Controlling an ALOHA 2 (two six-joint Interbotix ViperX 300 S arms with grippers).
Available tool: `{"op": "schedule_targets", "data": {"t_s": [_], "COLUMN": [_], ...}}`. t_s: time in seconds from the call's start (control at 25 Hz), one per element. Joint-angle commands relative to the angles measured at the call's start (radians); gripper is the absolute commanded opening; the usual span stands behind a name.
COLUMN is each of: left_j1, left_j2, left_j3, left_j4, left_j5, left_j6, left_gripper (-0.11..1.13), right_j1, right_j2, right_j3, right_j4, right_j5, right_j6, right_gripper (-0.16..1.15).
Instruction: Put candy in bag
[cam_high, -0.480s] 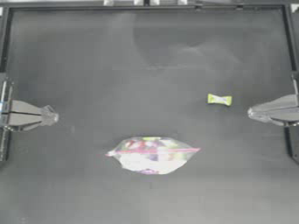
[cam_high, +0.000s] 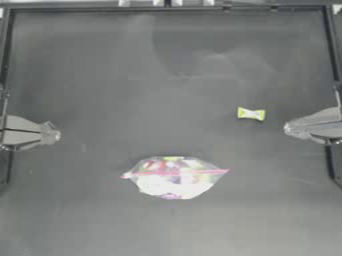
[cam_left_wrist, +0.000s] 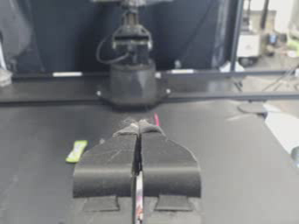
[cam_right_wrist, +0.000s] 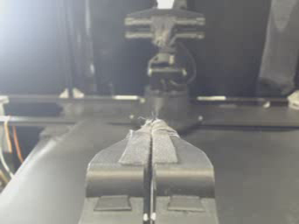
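The dark table (cam_high: 167, 65) fills the top view, with a metal rail along its far edge. On it, between the two arms and nearer the front edge than either of them, lies the bag (cam_high: 175, 176), clear and crinkled, its pink seal strip running across it and mixed colourful sweets showing through the plastic; it is well apart from both grippers. The left gripper (cam_high: 52, 133) sits drawn back at the left edge of the table, its two dark jaws pressed together with only a thin seam between them, as the left wrist view (cam_left_wrist: 139, 127) shows, and nothing is held. The right gripper (cam_high: 288, 128) sits likewise at the right edge, jaws closed flat against each other in the right wrist view (cam_right_wrist: 153, 124), also empty. The candy (cam_high: 251, 114), a tiny yellow-green twist, lies flat on the table near the right gripper's tips, a little ahead of them and slightly toward the far rail, not touching them; from the left gripper it is far across the table, seen off to one side of its jaws (cam_left_wrist: 76, 151).
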Motion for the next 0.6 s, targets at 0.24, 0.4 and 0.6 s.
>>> {"op": "schedule_targets", "data": {"t_s": [0.24,0.4,0.6], "left_j1": [-0.008,-0.008,-0.008], "left_j2": [0.014,0.014,0.014], "left_j3": [-0.020,-0.026,-0.029], "left_j4": [0.003,0.002,-0.002], "left_j5": [0.000,0.034,0.049], "left_j6": [0.009,0.008,0.006], "left_gripper": [1.08,0.98,1.01], "right_j1": [0.002,0.002,0.002], "right_j2": [0.020,0.026,0.026], "right_j3": [-0.023,-0.028,-0.055], "right_j4": [-0.054,-0.054,-0.051], "right_j5": [-0.008,-0.006,0.051], "right_j6": [0.006,0.002,0.003], "right_gripper": [0.87,1.04,1.02]}}
